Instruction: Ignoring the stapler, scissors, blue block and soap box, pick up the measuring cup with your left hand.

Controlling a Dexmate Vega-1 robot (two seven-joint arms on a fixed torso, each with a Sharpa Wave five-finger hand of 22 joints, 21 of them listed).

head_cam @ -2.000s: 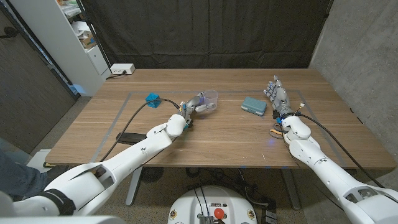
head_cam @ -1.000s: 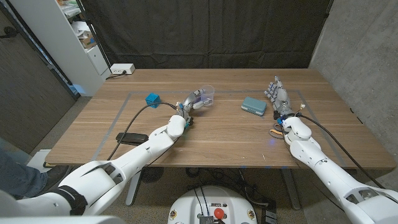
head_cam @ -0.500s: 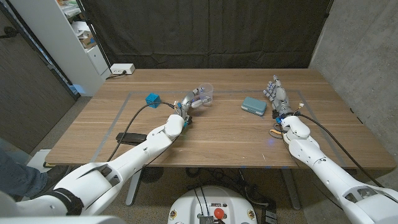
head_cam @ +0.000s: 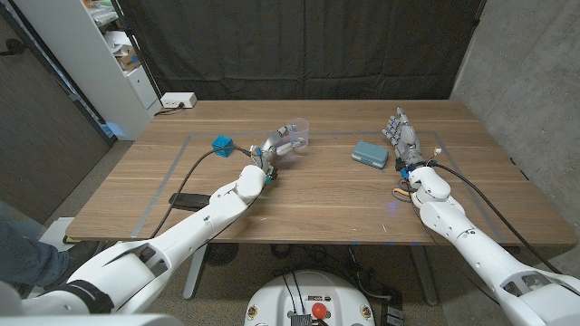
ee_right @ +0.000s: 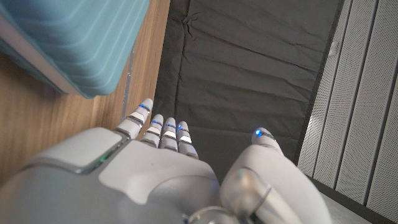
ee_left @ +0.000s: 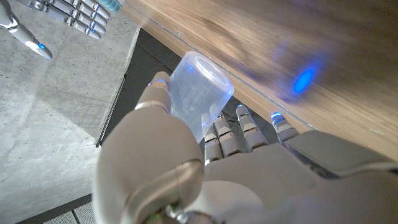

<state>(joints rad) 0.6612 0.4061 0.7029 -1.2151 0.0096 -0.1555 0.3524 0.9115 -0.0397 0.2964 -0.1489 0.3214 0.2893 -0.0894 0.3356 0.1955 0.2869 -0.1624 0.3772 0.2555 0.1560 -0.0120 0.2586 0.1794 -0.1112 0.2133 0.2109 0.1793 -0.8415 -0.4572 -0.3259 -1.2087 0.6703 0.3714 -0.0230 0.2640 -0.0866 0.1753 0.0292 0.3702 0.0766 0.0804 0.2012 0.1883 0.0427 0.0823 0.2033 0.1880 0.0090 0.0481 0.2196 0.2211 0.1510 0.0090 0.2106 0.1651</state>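
Observation:
My left hand holds the clear plastic measuring cup off the table, upright, at the table's middle back. In the left wrist view the measuring cup sits between the thumb and the fingers of my left hand, well clear of the wood. My right hand stands with its fingers apart beside the teal soap box, holding nothing. In the right wrist view my right hand shows its spread fingers next to the soap box.
A blue block lies left of my left hand. A black stapler lies near the front left edge. Scissors with orange handles peek out by my right wrist. A white shelf stands beyond the table's left corner.
My left hand has lifted the measuring cup off the table and carried it slightly back and left, keeping it upright. The right hand has stayed in place.

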